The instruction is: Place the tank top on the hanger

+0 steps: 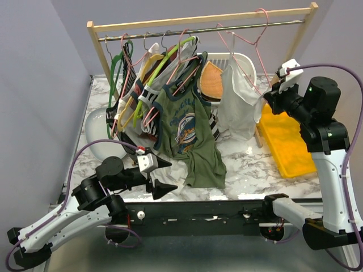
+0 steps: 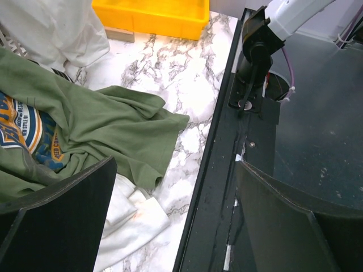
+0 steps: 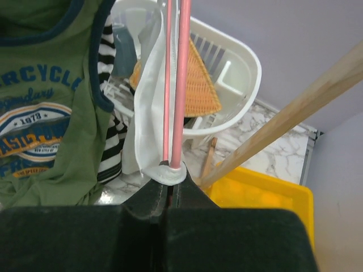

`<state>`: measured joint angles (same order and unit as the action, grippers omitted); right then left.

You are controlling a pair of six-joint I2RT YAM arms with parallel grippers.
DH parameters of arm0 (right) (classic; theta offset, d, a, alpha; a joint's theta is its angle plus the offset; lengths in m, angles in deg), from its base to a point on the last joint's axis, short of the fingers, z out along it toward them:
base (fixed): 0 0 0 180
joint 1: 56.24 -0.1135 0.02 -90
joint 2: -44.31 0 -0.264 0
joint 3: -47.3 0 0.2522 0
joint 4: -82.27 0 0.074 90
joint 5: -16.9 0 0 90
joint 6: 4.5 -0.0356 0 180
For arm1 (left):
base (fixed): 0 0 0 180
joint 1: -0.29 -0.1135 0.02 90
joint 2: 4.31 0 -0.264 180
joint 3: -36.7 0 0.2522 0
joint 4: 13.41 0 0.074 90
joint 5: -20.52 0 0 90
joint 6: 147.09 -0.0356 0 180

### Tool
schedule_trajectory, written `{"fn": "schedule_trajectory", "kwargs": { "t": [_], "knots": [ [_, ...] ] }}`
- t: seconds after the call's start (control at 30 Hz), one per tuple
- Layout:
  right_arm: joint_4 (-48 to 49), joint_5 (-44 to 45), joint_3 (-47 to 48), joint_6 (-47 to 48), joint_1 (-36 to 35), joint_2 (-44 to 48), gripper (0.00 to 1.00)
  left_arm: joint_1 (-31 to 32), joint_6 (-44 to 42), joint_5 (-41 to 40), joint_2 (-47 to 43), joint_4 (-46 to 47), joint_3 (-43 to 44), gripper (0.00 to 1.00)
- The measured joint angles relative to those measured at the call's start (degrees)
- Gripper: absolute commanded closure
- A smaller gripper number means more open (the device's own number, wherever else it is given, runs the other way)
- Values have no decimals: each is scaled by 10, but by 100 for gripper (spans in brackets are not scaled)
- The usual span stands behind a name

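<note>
The white tank top (image 1: 237, 107) hangs on the pink wire hanger (image 1: 248, 41), whose hook is up at the rack's metal rail on the right. My right gripper (image 1: 266, 97) is shut on the hanger's lower right corner, with a fold of the white top pinched there. In the right wrist view the pink wires (image 3: 182, 85) and the white cloth (image 3: 148, 113) rise straight out of the closed right gripper (image 3: 170, 184). My left gripper (image 1: 172, 174) is open and empty, well above the table's front edge, and in the left wrist view (image 2: 176, 226) it spans the black rail.
The olive-green printed top (image 1: 187, 130) hangs from the rack and drapes onto the marble table. A crumpled white cloth (image 2: 133, 218) lies under its hem. The rack's left half holds several hangers and clothes. A white basket (image 1: 227, 62) stands behind and a yellow tray (image 1: 286, 141) at right.
</note>
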<state>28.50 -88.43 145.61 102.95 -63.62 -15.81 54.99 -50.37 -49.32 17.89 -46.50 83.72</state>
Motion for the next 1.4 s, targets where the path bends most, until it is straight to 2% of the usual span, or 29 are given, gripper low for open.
{"fn": "schedule_trajectory", "kwargs": {
  "t": [0.37, 0.7, 1.13, 1.4],
  "knots": [
    [60, -24, 26, -16, 0, -3, 99, 0, 0, 0, 12, 0, 0, 1],
    [86, -80, -81, 27, 0, 68, 100, 0, 0, 1, 12, 1, -1, 1],
    [117, -61, -83, 18, 0, -19, 100, 0, 2, 2, 12, 4, -1, 1],
    [133, -45, -83, 1, 0, -41, 100, 0, 2, 3, 12, 4, -1, 1]
  ]
}}
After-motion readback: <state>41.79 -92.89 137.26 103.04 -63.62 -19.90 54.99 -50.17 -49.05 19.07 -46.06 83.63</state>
